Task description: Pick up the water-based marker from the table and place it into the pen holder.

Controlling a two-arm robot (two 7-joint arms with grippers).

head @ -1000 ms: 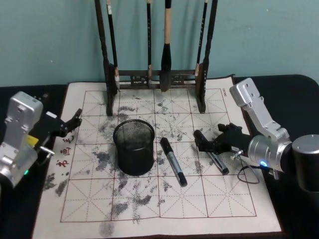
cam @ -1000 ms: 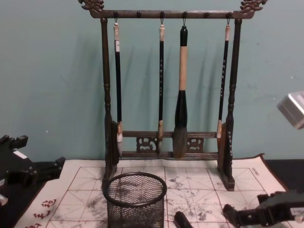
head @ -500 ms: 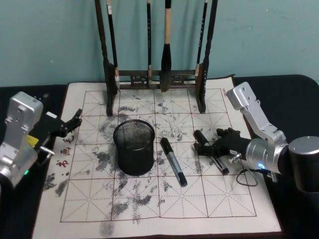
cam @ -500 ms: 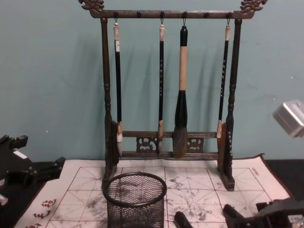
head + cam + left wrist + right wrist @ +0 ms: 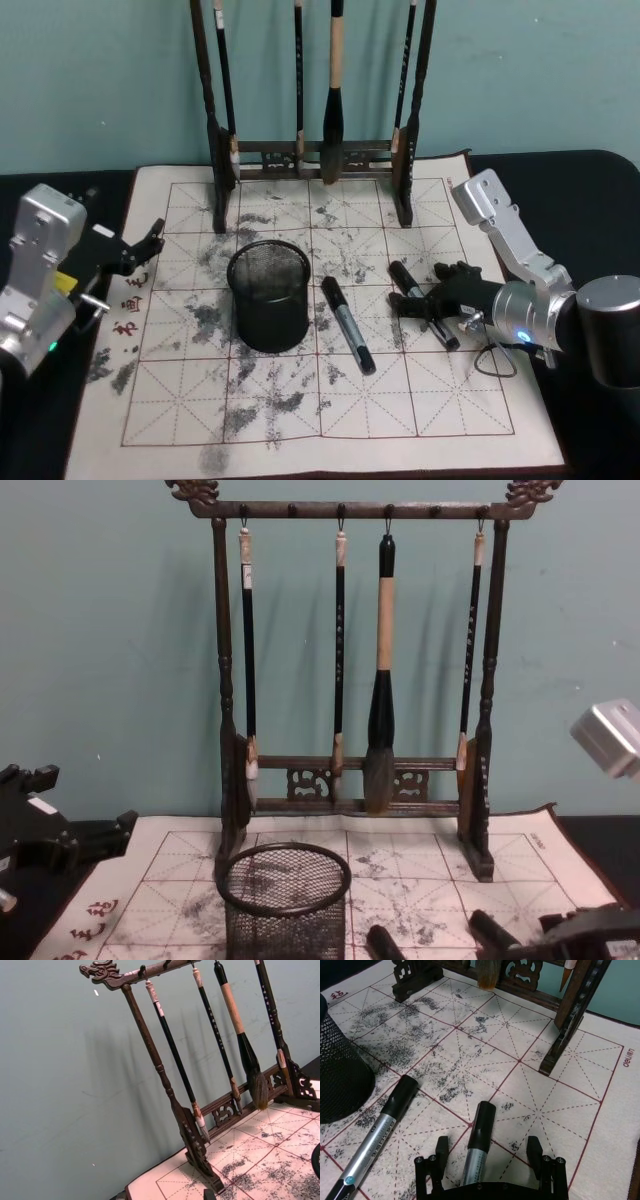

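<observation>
My mat (image 5: 300, 400) is cream with a red grid and grey ink blotches (red characters along one edge). The pen holder (image 5: 268, 295) is black mesh; the marker (image 5: 347, 325) beside it silver-grey with black ends.

Calligraphy desk setup — brush rack (image 5: 222, 680) w/ hung brushes (image 5: 385, 610), ink-stained grid mat (image 5: 300, 420).

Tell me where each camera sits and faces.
Head view: high up, looking down on the table; left gripper and right gripper both show.
Chest view: low, facing forward at the brush rack and pen holder; both grippers low at its edges.
Left wrist view: on the left arm, aimed at the rack and wall.
Right wrist view: close over the mat; its open fingers straddle a marker.
Shared: head and right wrist views show that marker.
</observation>
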